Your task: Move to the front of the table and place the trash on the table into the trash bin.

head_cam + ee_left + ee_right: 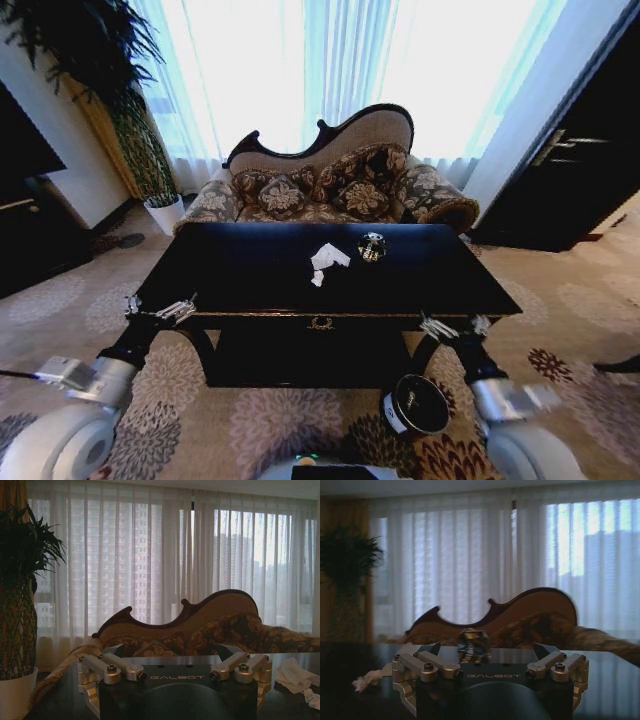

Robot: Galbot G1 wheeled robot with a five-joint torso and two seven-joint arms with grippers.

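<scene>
The head camera looks forward and down from above the near side of the glossy black rectangular wooden table [250, 275]. Both wrist cameras sit low, about at table-top height, and face level across it to the far patterned sofa with dark curved wooden back [200, 622] and the white sheer curtains [470, 555]. All three views share this sofa and the curtains.

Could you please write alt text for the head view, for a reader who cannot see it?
A glossy black rectangular table holds crumpled white tissue and a dark shiny roundish piece. Both open grippers, left and right, hover at its front corners; a dark cylindrical bin stands below.
</scene>
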